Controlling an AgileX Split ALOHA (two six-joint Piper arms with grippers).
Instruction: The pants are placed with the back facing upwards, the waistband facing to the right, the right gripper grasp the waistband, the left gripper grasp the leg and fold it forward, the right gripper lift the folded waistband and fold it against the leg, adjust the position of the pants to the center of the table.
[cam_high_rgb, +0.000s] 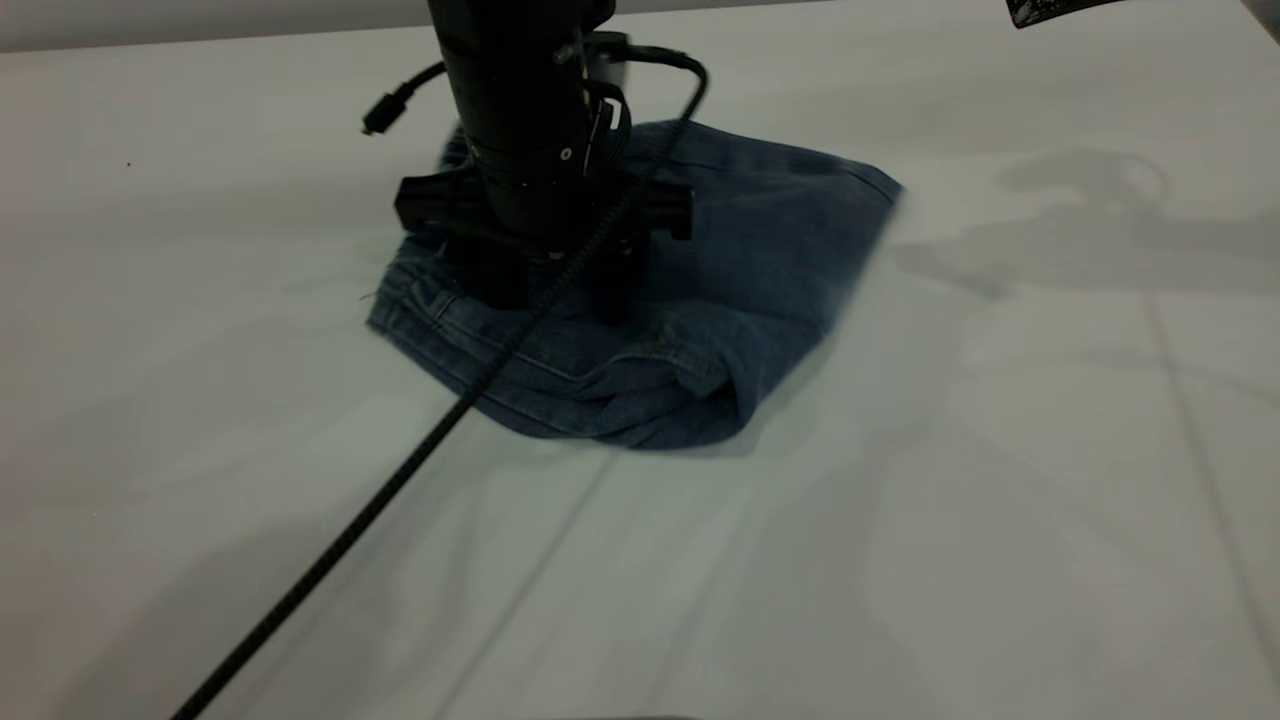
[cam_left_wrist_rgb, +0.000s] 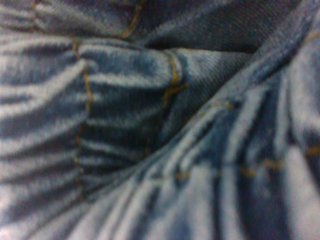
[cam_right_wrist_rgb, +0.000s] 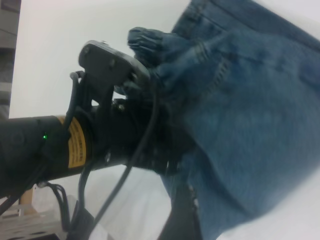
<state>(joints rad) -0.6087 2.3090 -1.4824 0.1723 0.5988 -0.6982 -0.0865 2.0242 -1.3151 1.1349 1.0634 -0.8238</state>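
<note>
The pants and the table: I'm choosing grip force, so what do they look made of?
The pants: faded blue denim, judging by the visible twill weave and tan stitching. The table: smooth, matte pale surface; material unclear, possibly laminate.

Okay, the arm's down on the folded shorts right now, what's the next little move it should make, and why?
Probably slide the pants toward the table's middle. The left gripper is pressed down into the bundled denim near the gathered waistband, and the folded pile sits near one edge of the tabletop. Its fingers are buried in cloth, so the grip is unclear. The right gripper isn't visible.
</note>
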